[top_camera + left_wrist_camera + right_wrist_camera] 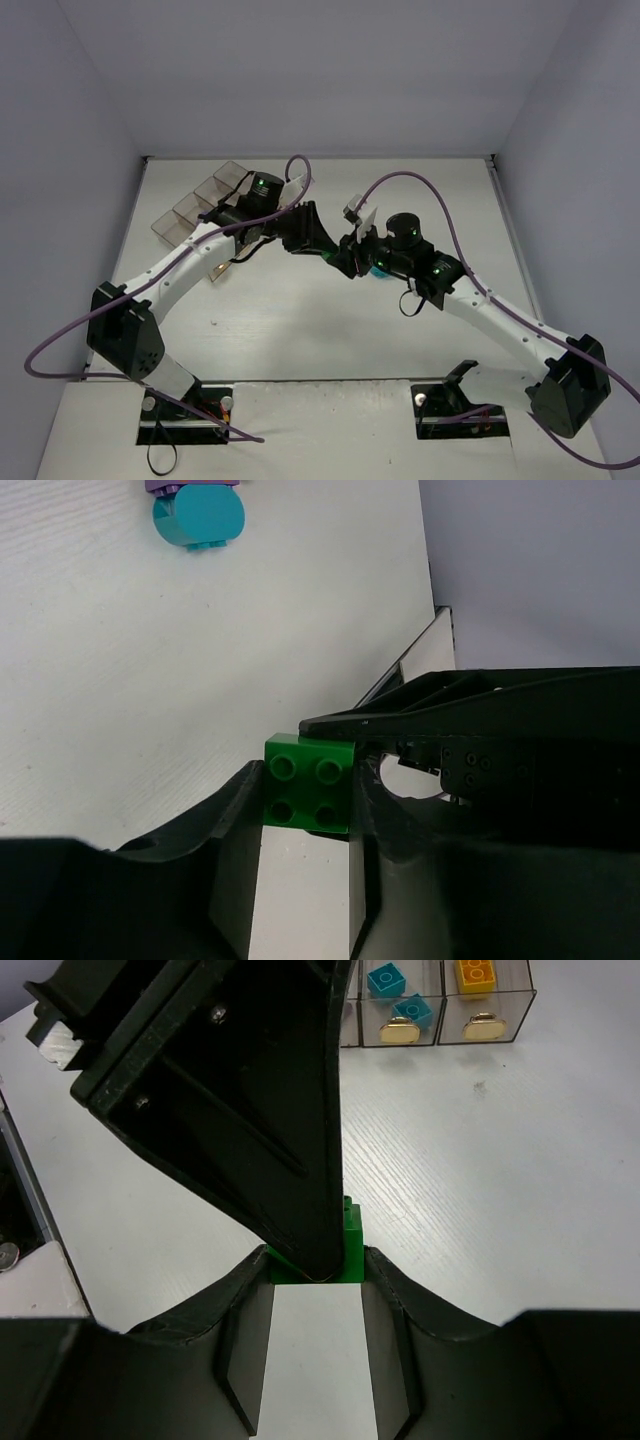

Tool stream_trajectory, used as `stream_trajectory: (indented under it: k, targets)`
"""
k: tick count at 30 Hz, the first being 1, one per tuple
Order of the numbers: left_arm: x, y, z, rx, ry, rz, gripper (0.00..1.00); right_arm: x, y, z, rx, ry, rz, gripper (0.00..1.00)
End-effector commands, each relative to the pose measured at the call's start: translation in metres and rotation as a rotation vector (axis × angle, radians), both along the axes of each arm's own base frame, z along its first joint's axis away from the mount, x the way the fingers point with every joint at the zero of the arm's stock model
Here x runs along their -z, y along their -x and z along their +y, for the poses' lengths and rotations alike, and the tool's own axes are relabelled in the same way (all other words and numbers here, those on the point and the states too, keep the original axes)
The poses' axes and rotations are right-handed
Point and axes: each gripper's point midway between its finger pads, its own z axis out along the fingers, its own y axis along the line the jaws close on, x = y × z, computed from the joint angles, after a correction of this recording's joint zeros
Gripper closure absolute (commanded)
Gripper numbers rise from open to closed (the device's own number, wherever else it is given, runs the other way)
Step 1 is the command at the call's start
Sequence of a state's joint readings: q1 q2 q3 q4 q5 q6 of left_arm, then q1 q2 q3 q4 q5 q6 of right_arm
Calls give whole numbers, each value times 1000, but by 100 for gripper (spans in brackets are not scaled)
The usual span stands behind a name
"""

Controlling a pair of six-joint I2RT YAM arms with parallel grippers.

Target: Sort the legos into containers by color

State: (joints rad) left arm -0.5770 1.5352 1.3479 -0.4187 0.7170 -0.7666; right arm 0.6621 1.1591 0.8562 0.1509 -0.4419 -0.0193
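Note:
A green lego [306,798] is pinched between the fingertips of my left gripper [305,802], studs facing the camera. My right gripper [315,1265] is opening around the same green lego [353,1245] from the opposite side, and the two grippers meet tip to tip above the table's middle, left [333,250] and right [347,262]. A rounded cyan lego [198,517] and a purple one [190,485] lie on the table beyond. The containers [200,205] stand at the back left; in the right wrist view they [440,1005] hold cyan legos [385,980] and an orange-yellow lego [478,972].
The left gripper's black body [230,1090] covers the upper left part of the right wrist view. The right gripper's body [500,740] crosses the left wrist view. Purple cables [410,180] arch over both arms. A cyan piece [380,268] shows under the right wrist.

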Motion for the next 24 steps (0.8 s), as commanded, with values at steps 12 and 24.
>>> stream_trajectory:
  k: [12,24]
  targets:
    - [14,-32,109,-257,-247,-140,100,-16,-19,-1,107,-39,-36,24]
    - [56,-74,303,-779,-680,-94,89,-6,-23,-23,260,-28,11,25]
